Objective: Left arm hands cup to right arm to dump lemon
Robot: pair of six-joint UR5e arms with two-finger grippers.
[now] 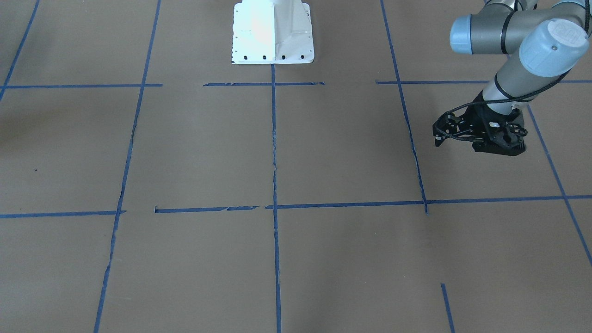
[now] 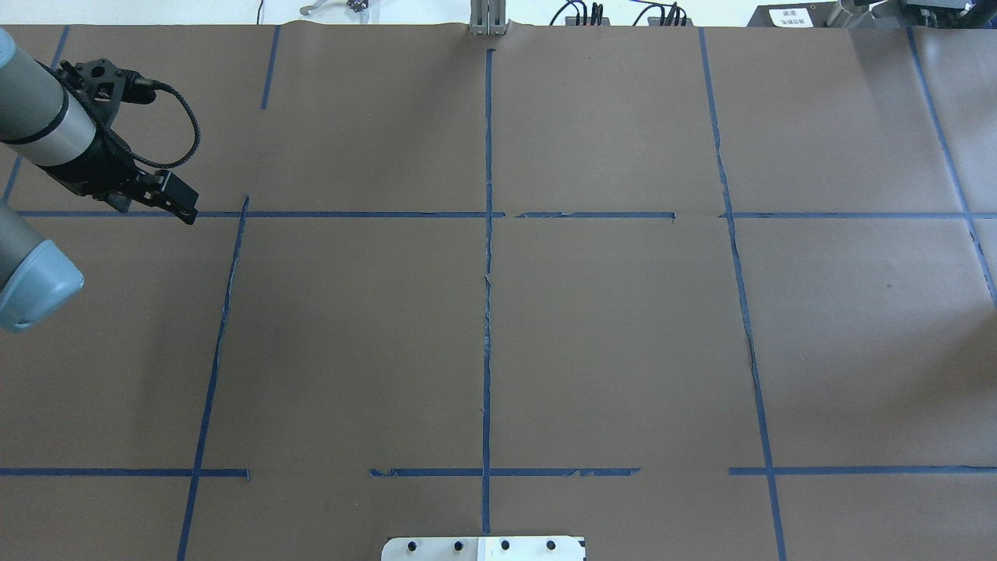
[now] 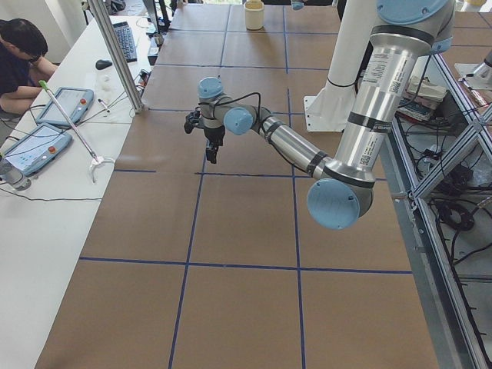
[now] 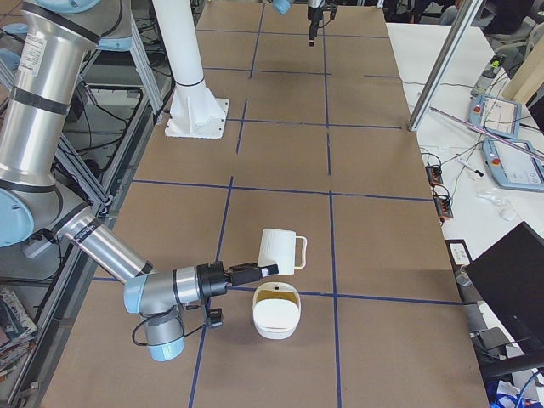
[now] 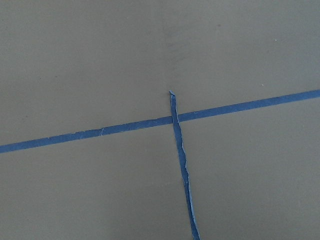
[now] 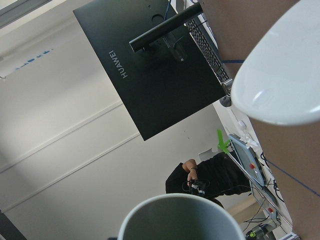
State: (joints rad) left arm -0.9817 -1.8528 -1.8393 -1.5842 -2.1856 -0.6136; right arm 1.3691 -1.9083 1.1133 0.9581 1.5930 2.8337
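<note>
The smooth white cup hangs in the air at the tip of my right gripper, just above and behind a white bowl. It looks tipped, mouth towards the bowl. Yellow-green lemon lies inside the bowl. In the right wrist view the cup's rim fills the bottom and the bowl's rim shows at the upper right; my fingers are hidden, so I cannot tell the grip. My left gripper is far off at the table's other end, open and empty; it also shows in the front view.
Brown paper with blue tape lines covers the table. The white robot base stands at mid-table on my side. A side desk holds tablets, a keyboard and a black monitor. An operator sits beside it.
</note>
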